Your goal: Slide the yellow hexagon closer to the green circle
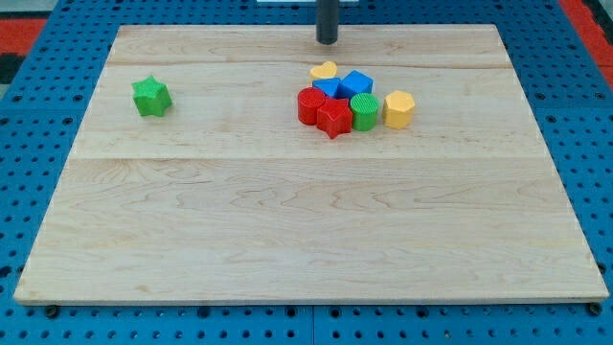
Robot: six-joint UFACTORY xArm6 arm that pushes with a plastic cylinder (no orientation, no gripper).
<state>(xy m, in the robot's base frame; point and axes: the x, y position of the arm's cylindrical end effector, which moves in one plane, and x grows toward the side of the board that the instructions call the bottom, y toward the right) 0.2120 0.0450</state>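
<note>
- My tip, a bare rod gripping nothing, stood above the cluster, touching no block.
- Below-right of it, the yellow hexagon sat just beside the green circle, apparently needing only a slight leftward nudge.

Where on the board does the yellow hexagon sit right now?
The yellow hexagon sits right of centre in the view's upper half, at the right end of the cluster, just right of the green circle.

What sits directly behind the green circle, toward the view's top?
A blue block stands behind the green circle, and the circle covers the blue block's lower part. Whether the two touch is hidden. My tip is farther up, clear of the cluster.
</note>
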